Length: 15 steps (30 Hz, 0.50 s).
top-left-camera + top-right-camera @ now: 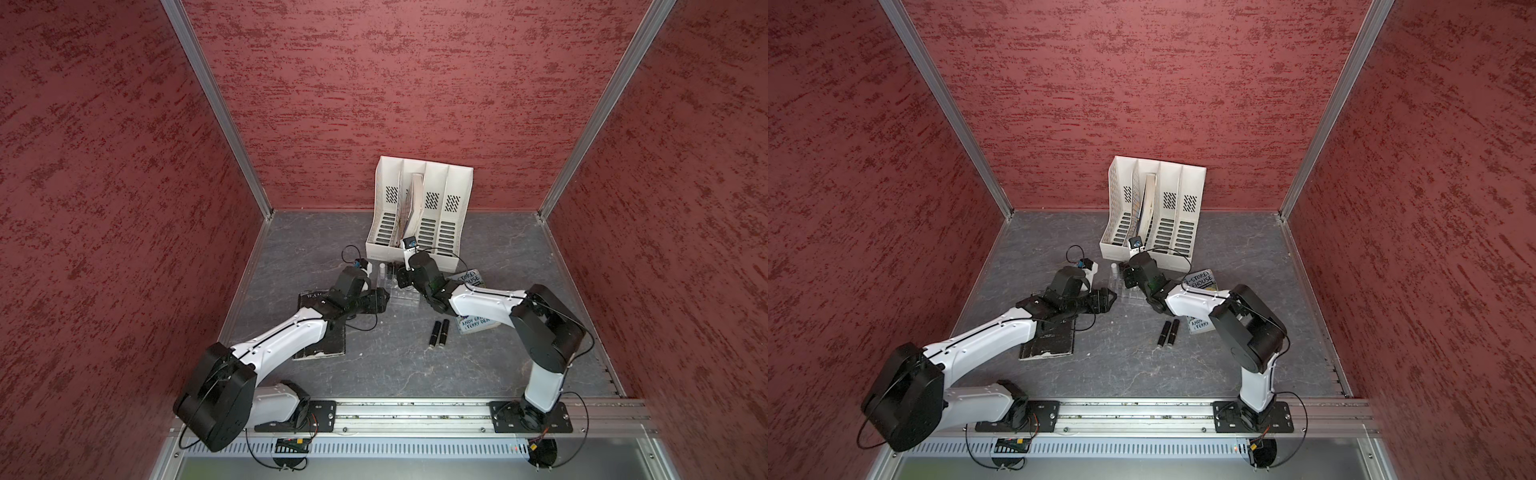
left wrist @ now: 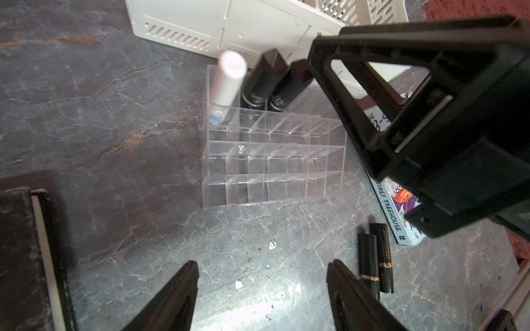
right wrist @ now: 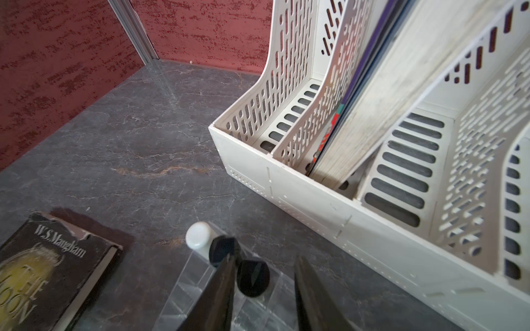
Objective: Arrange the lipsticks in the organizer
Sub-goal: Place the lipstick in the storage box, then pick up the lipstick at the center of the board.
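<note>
release of black lipstick into organizer back row, third along from white lipstick: right gripper jaws parted, gripping nothing; advise withdrawing straight upward, clear of neighbouring caps. left gripper spread, empty. two loose lipsticks lie on table.

Lower left in the right wrist view, the dark book has "W.S. Maugham" on its cover, then "THE" and "OON", cut off by the frame edge. At the right of the left wrist view, the spine of the pale blue book reads "STOREY TREEHOUSE". In both top views its cover shows "ANDY" and "TERRY". The gold lettering on the lying black lipsticks is too small to read.
</note>
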Each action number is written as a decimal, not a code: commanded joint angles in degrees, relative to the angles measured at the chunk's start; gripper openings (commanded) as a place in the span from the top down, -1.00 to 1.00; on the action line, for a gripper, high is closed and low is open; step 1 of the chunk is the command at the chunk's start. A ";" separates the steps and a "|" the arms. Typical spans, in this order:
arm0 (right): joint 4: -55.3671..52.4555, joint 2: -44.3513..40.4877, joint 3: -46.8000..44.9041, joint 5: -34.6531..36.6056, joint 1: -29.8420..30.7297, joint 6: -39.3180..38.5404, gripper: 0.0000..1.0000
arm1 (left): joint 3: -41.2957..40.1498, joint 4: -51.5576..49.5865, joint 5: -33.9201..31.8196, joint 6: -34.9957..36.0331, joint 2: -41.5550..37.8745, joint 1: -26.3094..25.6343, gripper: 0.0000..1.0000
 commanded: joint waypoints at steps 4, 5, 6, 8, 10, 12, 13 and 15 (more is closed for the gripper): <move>-11.00 -12.95 -4.89 -3.54 -3.94 10.28 0.22 | 6.96 -11.17 -1.89 2.31 0.73 -9.17 -0.47; -13.01 -14.61 -6.00 -3.76 -4.36 12.11 0.22 | 7.95 -12.18 -2.18 1.22 2.13 -11.14 -0.46; -15.85 -16.65 -7.14 -4.07 -5.06 14.44 0.22 | 9.51 -13.32 -2.36 -0.12 4.54 -13.69 -0.46; -21.35 -18.85 -8.73 -4.57 -6.04 17.63 0.22 | 12.91 -15.44 -3.57 -1.16 8.35 -17.47 -0.45; -25.52 -22.32 -10.29 -4.35 -6.88 19.53 0.22 | 17.68 -19.83 -6.84 -0.55 12.77 -21.00 -0.45; -28.38 -24.61 -11.86 -4.29 -7.89 21.12 0.22 | 21.95 -22.71 -7.72 -0.22 16.72 -23.07 -0.44; -29.29 -25.57 -12.56 -4.61 -8.66 21.58 0.22 | 23.62 -23.81 -7.23 -0.17 18.64 -23.53 -0.44; -30.22 -26.98 -13.73 -5.20 -9.93 22.09 0.21 | 26.47 -25.88 -5.14 0.22 21.87 -23.91 -0.40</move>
